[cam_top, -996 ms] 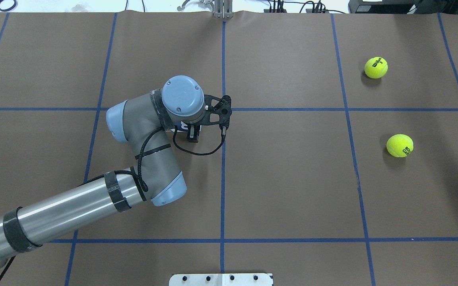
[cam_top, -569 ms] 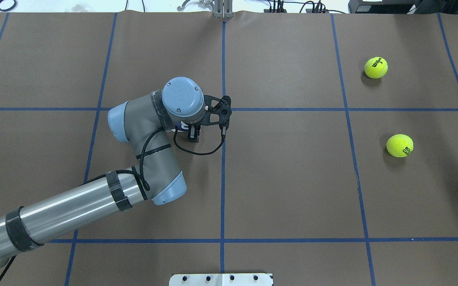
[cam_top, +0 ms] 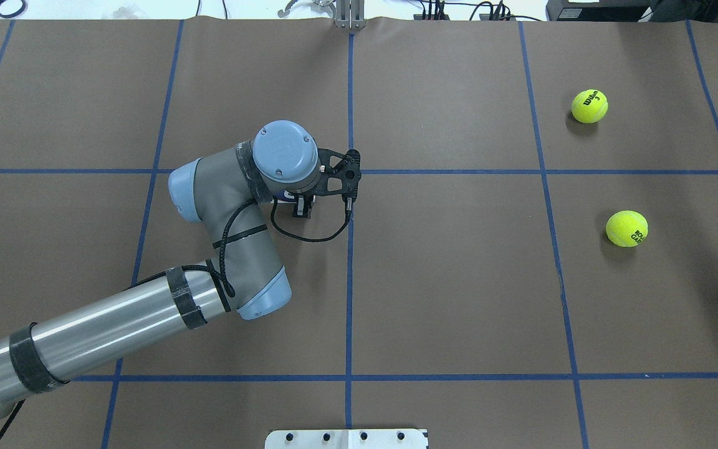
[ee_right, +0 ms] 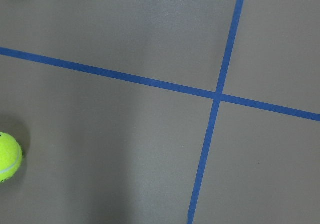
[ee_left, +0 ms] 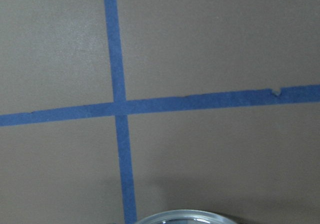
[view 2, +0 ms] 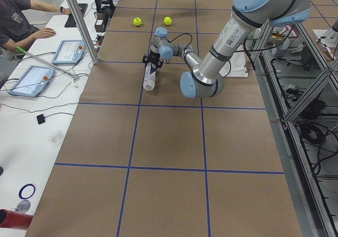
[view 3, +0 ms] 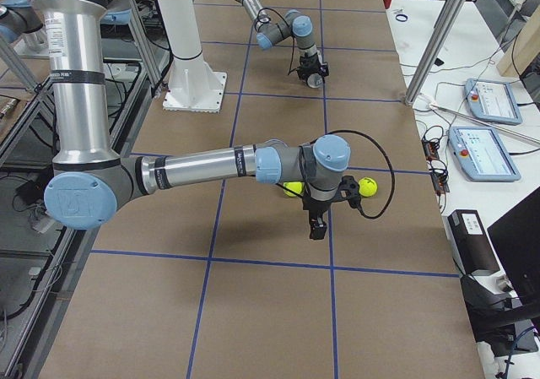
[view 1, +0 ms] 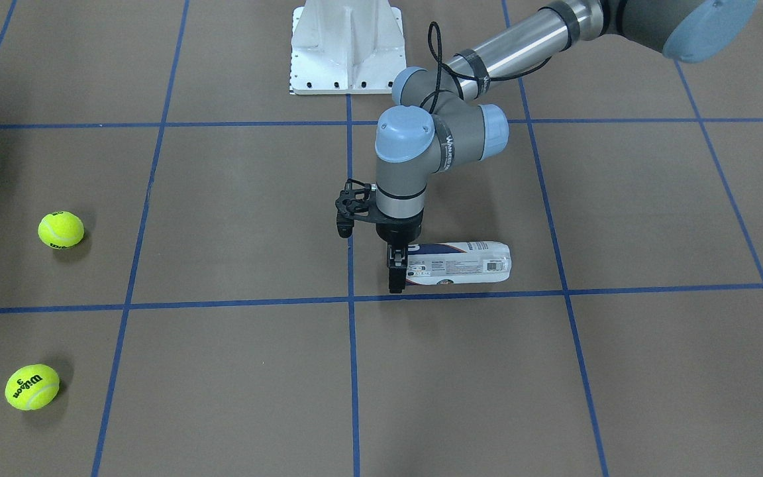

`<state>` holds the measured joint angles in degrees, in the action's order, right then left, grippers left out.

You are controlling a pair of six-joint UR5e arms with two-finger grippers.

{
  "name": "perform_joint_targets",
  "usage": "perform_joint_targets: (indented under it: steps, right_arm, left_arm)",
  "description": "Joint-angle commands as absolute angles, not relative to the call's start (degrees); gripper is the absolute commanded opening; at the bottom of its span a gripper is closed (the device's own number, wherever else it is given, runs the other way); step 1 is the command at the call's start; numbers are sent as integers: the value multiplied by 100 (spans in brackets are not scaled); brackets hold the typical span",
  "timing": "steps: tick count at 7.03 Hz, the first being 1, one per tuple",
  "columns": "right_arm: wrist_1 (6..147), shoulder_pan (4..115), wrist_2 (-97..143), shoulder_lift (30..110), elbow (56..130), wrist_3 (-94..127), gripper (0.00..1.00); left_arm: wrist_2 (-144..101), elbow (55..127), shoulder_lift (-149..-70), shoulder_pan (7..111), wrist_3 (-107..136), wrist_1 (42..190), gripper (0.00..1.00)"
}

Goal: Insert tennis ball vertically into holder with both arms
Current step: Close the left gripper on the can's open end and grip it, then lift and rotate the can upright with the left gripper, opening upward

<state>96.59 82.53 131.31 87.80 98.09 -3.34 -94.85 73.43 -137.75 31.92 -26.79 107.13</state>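
Step in hand, as I read it: getting the can (view 1: 464, 264) upright so a ball can drop in from above. It lies on its side on the table (view 1: 222, 397), just on the robot's side of a blue tape line (view 1: 620, 289) and close to a tape crossing. The left gripper (view 1: 397, 273) points down at a tilt over the can's end nearest that crossing. Its near finger shows against the can's side and the far one is hidden, so you cannot tell whether it is clamped. The left wrist camera catches only the silver rim (ee_left: 182, 217) at its bottom edge, so I take this for the open end. Advice: close gently, since thin clear plastic will likely dent, then swing the can up about its closed end, set that end flat and hold it for the insertion. The farther tennis ball (cam_top: 589, 106) and the nearer tennis ball (cam_top: 626, 228) sit well apart from the can, on the robot's right. The right gripper (view 3: 317, 224) hangs near them; open or closed, cannot tell
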Motion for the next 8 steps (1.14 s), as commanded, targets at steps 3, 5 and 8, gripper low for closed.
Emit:
perform_joint_targets:
  steps: [3, 5, 8]
  right_arm:
    - [9659, 8244, 13131, 8710, 9817, -334, 100]
    - [9659, 8253, 13157, 8692, 9835, -317, 100]
    - [9650, 8253, 13166, 8675, 9844, -325, 100]
  left_arm:
    - [-9501, 7879, -13781, 3453, -2593, 11118, 69]
    - [-9519, 8401, -13729, 3612, -1581, 11597, 69]
    - [-9475, 8394, -12878, 3612, 856, 15275, 70]
